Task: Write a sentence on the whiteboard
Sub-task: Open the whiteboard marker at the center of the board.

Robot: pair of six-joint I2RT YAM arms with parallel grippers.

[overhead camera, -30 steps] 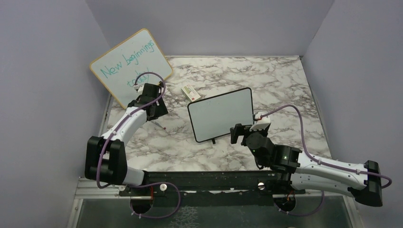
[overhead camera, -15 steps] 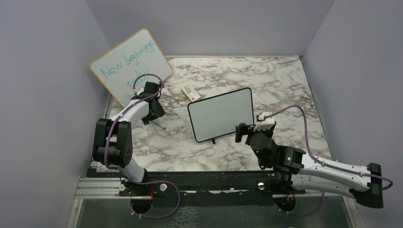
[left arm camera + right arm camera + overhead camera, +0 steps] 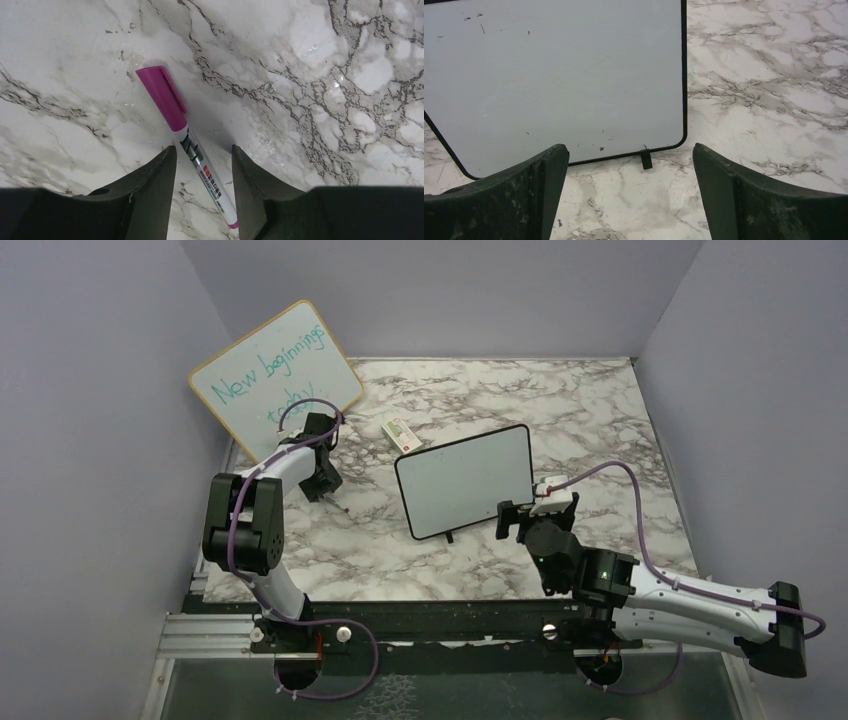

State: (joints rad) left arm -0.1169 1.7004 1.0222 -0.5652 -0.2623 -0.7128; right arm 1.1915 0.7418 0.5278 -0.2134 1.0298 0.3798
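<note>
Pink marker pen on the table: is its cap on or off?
On. The magenta cap sits over one end of the white-barrelled marker pen, lying on the marble table between the left gripper's fingers.

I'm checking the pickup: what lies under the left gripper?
A marker with a magenta cap lies on the marble table, its barrel between the left gripper's open fingers. In the top view the gripper covers most of it.
</note>
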